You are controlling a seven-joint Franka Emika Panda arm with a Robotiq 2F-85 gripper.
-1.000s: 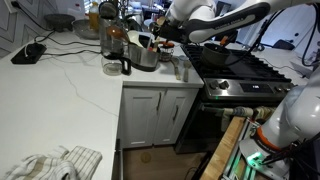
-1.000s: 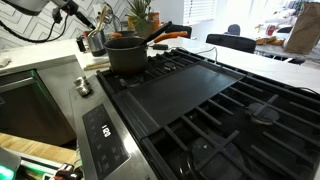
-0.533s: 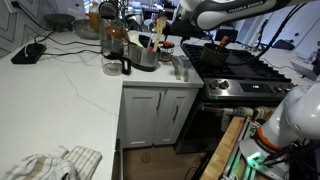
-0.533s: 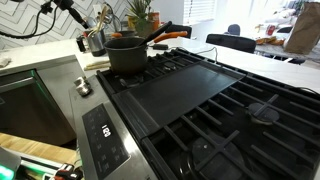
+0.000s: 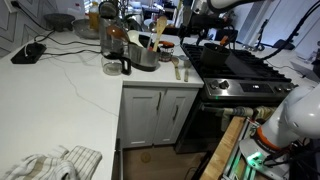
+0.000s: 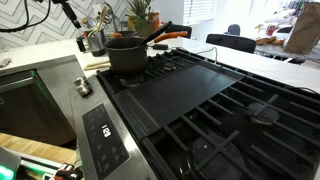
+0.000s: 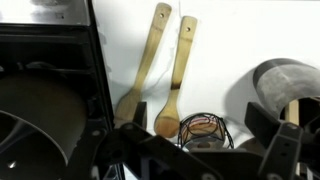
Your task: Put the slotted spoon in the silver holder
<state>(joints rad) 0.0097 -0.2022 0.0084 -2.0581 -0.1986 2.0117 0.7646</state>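
The pale tan wooden slotted spoon (image 5: pixel 158 28) leans inside the wide, shiny silver metal holder (image 5: pixel 146 58); the gripper (image 7: pixel 205 148) shows fingers apart and empty in the wrist view; I judge a straight upward retreat best, clear of the spoon's upper end.

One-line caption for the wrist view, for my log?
Two wooden spoons lie side by side on the white counter beside the stove.

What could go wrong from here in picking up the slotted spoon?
1. The slotted spoon lies close beside a similar wooden utensil; the end effector could grab the wrong one, or both.
2. Its head lies at the stove edge; a nudge could push it onto the grates.
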